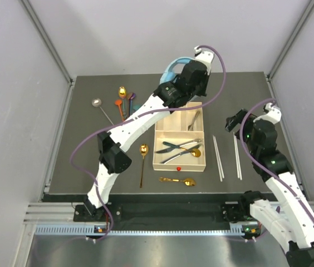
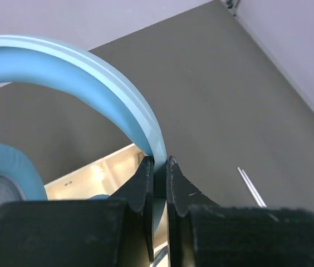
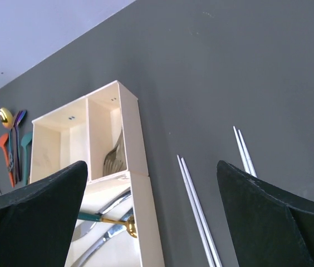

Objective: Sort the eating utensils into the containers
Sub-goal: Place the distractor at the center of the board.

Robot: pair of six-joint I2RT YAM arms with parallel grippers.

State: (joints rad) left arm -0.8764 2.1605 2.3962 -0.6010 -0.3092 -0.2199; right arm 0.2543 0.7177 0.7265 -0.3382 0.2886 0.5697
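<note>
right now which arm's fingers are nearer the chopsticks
Right. The right fingers hang open just beyond the far ends of the chopsticks; the left fingers are shut on the headphones past the far end of the tray.

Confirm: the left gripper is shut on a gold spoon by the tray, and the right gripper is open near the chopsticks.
Not quite. The left gripper is shut on the blue band of the headphones, not a spoon; the left wrist view shows it. By the tray, and the right gripper open near the chopsticks, both hold.
</note>
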